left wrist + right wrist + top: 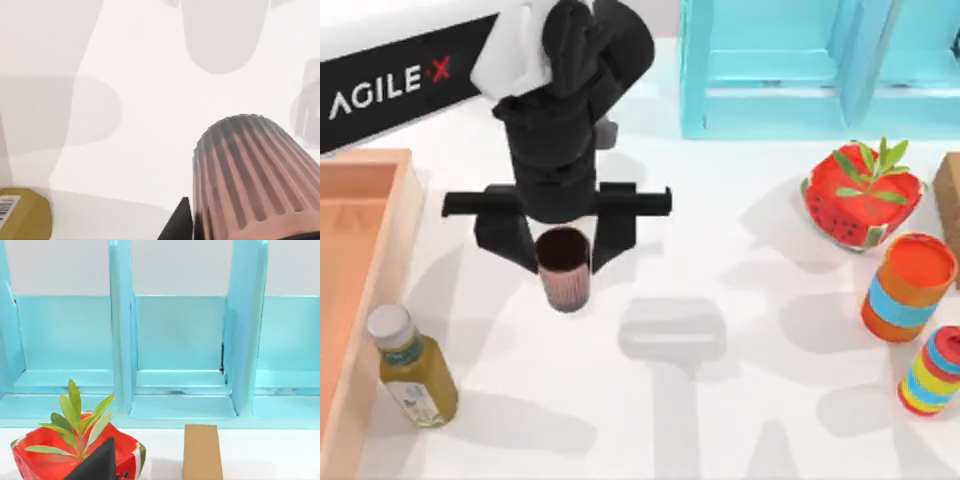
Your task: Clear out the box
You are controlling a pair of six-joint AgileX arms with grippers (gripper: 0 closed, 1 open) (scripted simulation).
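**A:** Start big. What's on the white tabletop?

**B:** The box at the top view's left edge, pale rims and an orange-brown floor, cut off by the frame; the part of the floor I can see is bare. At the far edge a turquoise shelf with upright dividers. Then my left arm, reaching in from the far left.

**A:** And its tool?

**B:** The left tool is clenched on a ribbed brown cup, held upright, mouth up, a finger on each side. It sits right of the box, well apart from the rim, so the cup is already out. From its shadow on the tabletop I judge it lifted, not resting.

**A:** What does the next move turn on?

**B:** The open tabletop directly under the cup; putting it down means lowering straight along its upright axis. The left arm is the nearer one to the box.

**A:** Counts?

**B:** One box, one cup, one yellow bottle just outside the box's right rim. On the right: one watermelon-print planter, two striped cans, one brown block. The right tool's finger shows beside the planter; whether it's released or clenched I cannot tell
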